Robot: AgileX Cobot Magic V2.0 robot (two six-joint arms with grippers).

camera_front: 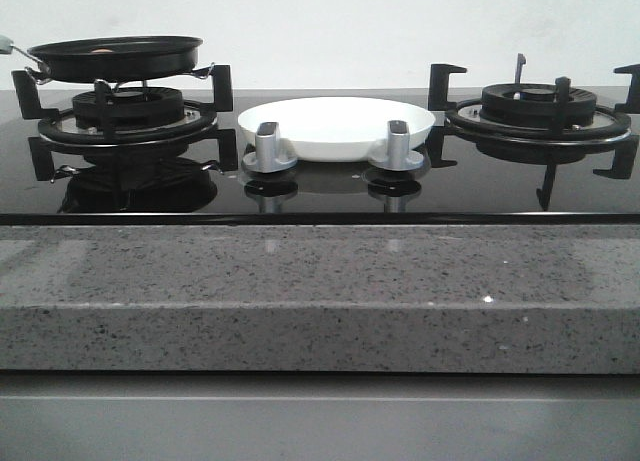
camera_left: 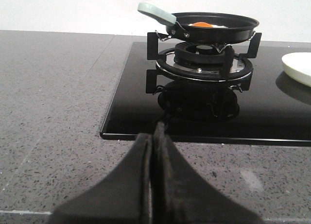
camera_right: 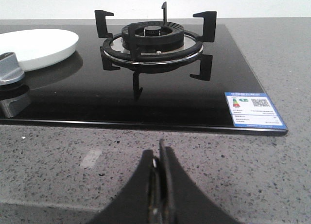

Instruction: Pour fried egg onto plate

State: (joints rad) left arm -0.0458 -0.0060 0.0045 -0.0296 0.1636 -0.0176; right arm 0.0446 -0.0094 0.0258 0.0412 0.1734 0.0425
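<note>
The frying pan (camera_left: 214,25) is showing black with a pale green handle (camera_left: 155,12), the fried egg (camera_left: 206,25) glowing orange at its yolk; the plate (camera_front: 335,126) is gleaming white on glossy black hob glass (camera_right: 146,97), against speckled grey countertop (camera_front: 300,301), beside silver knobs (camera_front: 268,146)

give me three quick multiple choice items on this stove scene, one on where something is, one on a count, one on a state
1. Where is the egg?
A. in the pan on the left burner
B. on the plate
C. on the counter

2. How many knobs stand in front of the plate?
A. one
B. two
C. four

3. How is the left gripper?
A. open around the handle
B. shut, holding nothing
C. shut on the plate

Key: 1 A, the orange yolk shows inside the pan. 2 B, a left knob and a right knob show. 3 B, its fingers meet over the counter, short of the stove.
</note>
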